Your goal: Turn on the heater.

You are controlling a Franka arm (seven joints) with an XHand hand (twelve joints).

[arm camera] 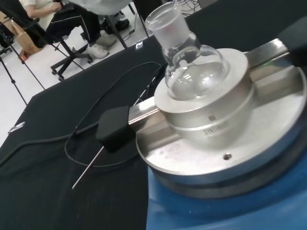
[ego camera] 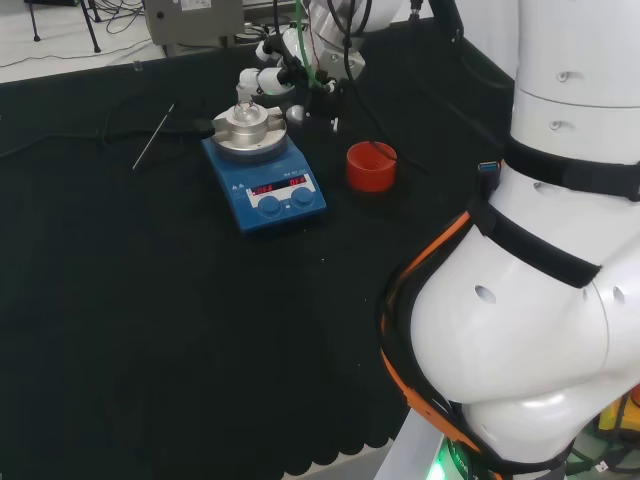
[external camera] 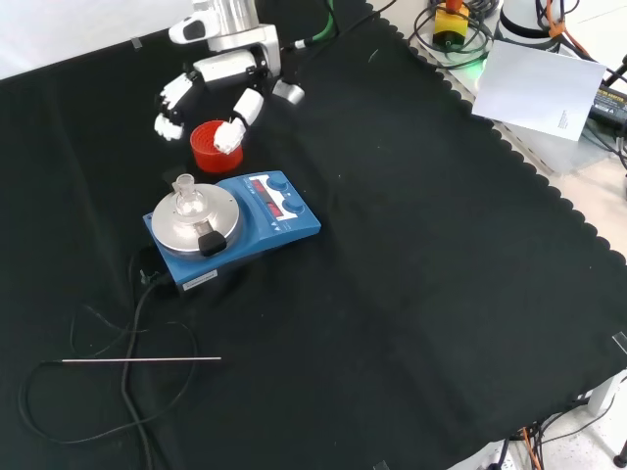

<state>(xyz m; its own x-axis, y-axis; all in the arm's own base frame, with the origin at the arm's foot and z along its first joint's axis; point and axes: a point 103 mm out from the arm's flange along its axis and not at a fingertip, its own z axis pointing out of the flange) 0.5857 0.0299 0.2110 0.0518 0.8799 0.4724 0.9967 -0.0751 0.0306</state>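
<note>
The black cloth (external camera: 421, 245) is covering the bench, and the blue heater (external camera: 235, 227) is sitting on it left of centre in the front view, its red displays glowing beside two blue knobs (ego camera: 286, 200). My hand (external camera: 220, 78) is hovering just beyond the heater, fingers loosely curved and holding nothing, above the red ribbed ring (external camera: 214, 147). A round-bottom glass flask (arm camera: 192, 67) is resting in the heater's metal block (arm camera: 211, 120). A thin metal rod (external camera: 142, 360) is lying on the cloth, well apart.
</note>
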